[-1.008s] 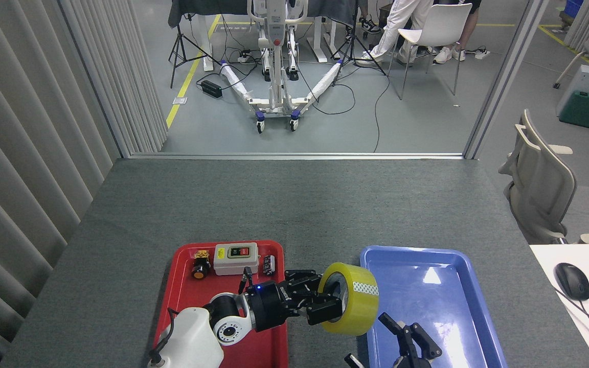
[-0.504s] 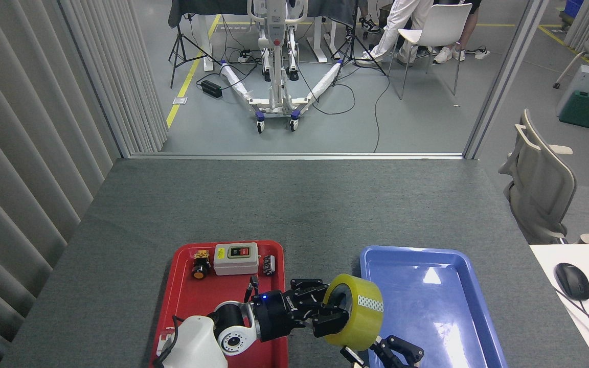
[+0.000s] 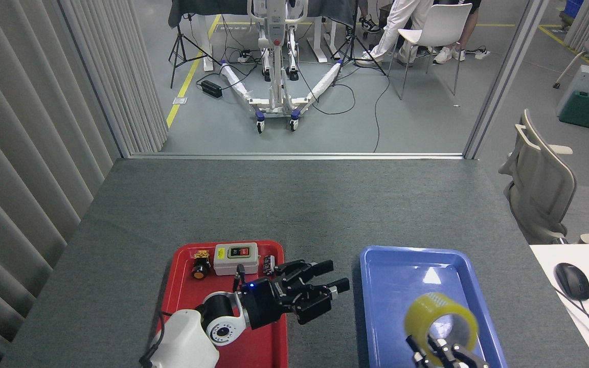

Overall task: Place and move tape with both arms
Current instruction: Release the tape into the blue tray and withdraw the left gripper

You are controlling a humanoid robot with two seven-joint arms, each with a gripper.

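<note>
The tape (image 3: 440, 321), a wide yellow translucent roll, stands on edge over the near part of the blue tray (image 3: 402, 266). My right gripper (image 3: 445, 352) comes up from the bottom edge with its black fingers closed on the roll's lower rim. My left gripper (image 3: 333, 278) reaches right from the red tray (image 3: 182, 306), over the gap between the two trays. It is open, with nothing between its fingers, and well left of the tape.
At the back of the red tray lie a white switch box (image 3: 235, 257), a small orange-tipped button part (image 3: 201, 266) and a small dark part (image 3: 269, 263). A mouse (image 3: 572, 280) rests on the white desk to the right. Grey table surface stretches beyond both trays.
The tape has passed from my left gripper to my right one and moved right, over the blue tray. My left gripper has opened and drawn back a little to the left.
</note>
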